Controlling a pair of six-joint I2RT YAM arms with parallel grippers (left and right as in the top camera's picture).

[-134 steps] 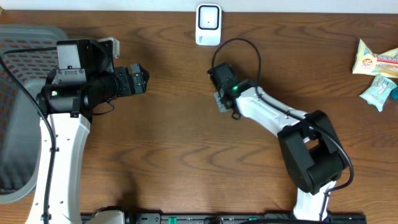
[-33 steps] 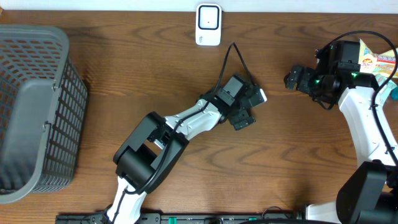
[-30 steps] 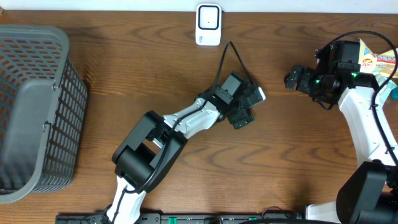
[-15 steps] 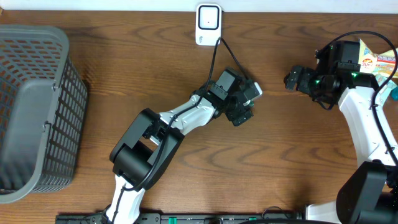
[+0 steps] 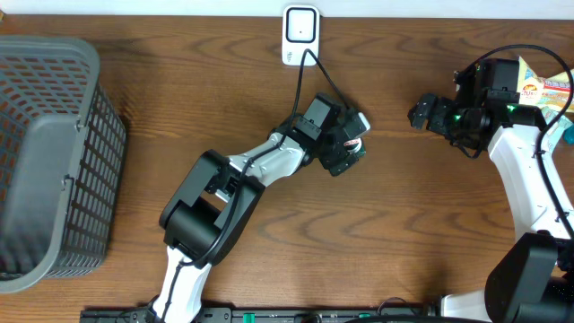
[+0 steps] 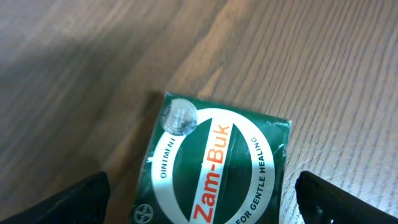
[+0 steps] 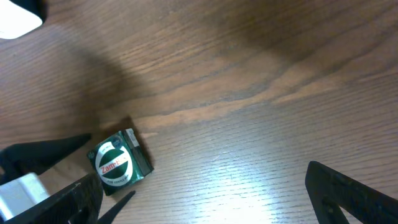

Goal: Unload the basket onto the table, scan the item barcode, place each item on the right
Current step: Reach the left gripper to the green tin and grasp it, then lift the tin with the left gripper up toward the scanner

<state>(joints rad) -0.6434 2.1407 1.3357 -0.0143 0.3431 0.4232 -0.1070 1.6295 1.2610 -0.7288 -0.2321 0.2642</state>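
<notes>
Since a moment ago the left arm has crept a little toward the far edge of the desk [image 5: 430, 224], carrying its wrist nearer the white scanner [image 5: 300, 36] that sits at the middle of that edge. The right arm has not shifted.

The left arm reaches from the near edge diagonally across to the middle of the desk, elbow low and forearm stretched out. The left end effector [image 5: 348, 145] points down and its cable loops up toward the scanner. Its fingers [image 6: 81, 199] stand wide apart, one on each side of the green Zam-Buk box [image 6: 217, 168], with wood grain showing between the box and the finger on the left of the wrist view. The box lies flat on the desk with its round label facing up. From above it is mostly hidden under the end effector, and I cannot tell whether either finger touches it.

The right arm rises along the right edge and bends over toward the far right corner. The right end effector [image 5: 420, 115] points toward the middle of the desk, its fingers [image 7: 354, 193] spread wide with nothing between them. Its camera sees the box from above at a slant.

Snack packets [image 5: 543, 85] lie at the far right corner behind that arm, and a grey basket [image 5: 103, 161] fills the left edge.
</notes>
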